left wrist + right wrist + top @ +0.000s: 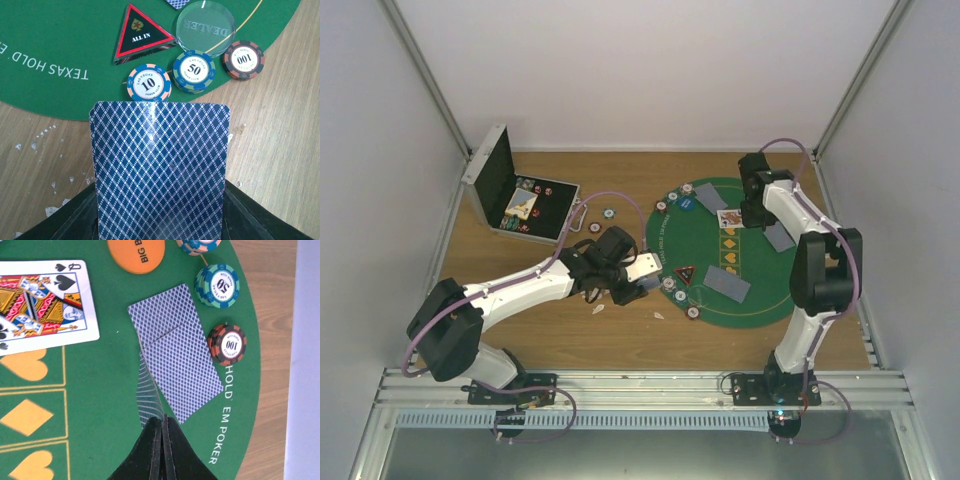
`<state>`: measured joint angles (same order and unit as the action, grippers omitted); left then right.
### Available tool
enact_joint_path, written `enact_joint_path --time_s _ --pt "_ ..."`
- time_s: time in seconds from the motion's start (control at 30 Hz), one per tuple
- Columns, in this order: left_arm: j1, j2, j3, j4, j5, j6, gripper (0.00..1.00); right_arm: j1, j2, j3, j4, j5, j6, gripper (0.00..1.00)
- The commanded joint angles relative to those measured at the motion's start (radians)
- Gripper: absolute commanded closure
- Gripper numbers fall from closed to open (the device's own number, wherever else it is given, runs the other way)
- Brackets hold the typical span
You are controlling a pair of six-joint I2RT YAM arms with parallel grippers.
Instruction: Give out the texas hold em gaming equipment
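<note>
Now: left arm holds a deck of cards at the mat's near-left rim

1. Check the left gripper (645,270). It is part open around the held deck (160,170), which fills the lower wrist view with its blue diamond-pattern back up, flat and unbent.
2. Note the key relation. The deck's long axis points straight out from the fingers toward the green mat (45,40). The deck hangs over bare wood just outside the mat's rim, and its far short edge sits just short of the 10 chip (149,82).
3. Note what lies past that edge on the mat's rim: the 50 chip (194,71) and 100 chip (243,59) beside the 10, then the triangular token (140,34) and the clear dealer button (205,26) further in.
4. Judge the arm choice. The left arm is nearer this side of the mat, so a forward reach should carry the deck onto the felt. Expect to clear the chips.
5. Check the right gripper (162,427) over the mat's far-right part. Its fingers are pressed together, apparently pinching a bent card (147,390) seen edge-on, beside two face-down cards (175,350).
</note>
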<state>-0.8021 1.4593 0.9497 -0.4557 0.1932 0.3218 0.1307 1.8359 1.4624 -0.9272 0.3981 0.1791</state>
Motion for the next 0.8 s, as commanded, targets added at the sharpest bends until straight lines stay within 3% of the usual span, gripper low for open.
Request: enact_joint_path --time_s 0.0,0.2,0.77 --pt "0.004 -0.018 -0.004 0.050 -0.008 -0.007 0.44 0.006 0.070 0.062 -0.013 0.112 -0.025 0.99" --pt "0.004 -0.016 -0.003 0.048 -0.008 -0.005 0.44 0.033 0.147 0.109 -0.010 0.111 -0.038 0.99" --pt "0.004 -0.014 -0.006 0.053 -0.001 -0.007 0.44 0.079 0.250 0.150 -0.008 -0.092 -0.012 0.99"
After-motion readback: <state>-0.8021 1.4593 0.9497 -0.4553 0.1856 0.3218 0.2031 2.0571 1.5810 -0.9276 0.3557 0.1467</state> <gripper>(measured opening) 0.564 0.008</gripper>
